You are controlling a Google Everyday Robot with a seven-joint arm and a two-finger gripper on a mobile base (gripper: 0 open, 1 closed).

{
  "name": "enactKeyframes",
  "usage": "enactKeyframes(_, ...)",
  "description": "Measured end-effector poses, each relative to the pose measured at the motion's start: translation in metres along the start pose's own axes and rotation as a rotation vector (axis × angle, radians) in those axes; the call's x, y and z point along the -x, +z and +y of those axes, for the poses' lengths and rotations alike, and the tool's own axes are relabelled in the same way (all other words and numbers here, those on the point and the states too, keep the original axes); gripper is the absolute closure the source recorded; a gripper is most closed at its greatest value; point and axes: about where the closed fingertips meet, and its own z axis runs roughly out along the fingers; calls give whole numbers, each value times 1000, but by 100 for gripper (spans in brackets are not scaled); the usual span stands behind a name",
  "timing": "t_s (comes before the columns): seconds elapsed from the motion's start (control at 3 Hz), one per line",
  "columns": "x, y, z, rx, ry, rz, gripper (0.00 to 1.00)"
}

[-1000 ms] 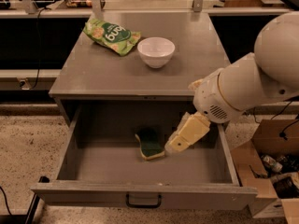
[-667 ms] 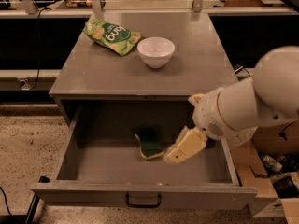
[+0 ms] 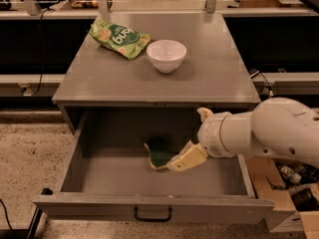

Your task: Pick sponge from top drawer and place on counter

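The sponge, dark green face with a pale yellow edge, lies in the middle of the open top drawer, which is pulled far out with its dark handle at the front. My gripper, cream-coloured, reaches down into the drawer from the right, and its tip is at the sponge's lower right edge. The big white arm fills the right side. The grey counter lies above the drawer.
A green snack bag and a white bowl sit on the back part of the counter. A cardboard box with clutter stands on the floor right of the drawer. Speckled floor lies to the left.
The arm has dropped lower and swung left into the drawer. The gripper's tip has gone from beside the sponge to its lower right edge. The sponge has not moved.
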Motion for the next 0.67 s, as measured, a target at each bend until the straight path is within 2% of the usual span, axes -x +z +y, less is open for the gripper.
enactKeyframes(0.33, 8, 39, -22, -74, 7, -71, 0)
enactKeyframes(0.67, 8, 39, -22, -74, 7, -71, 0)
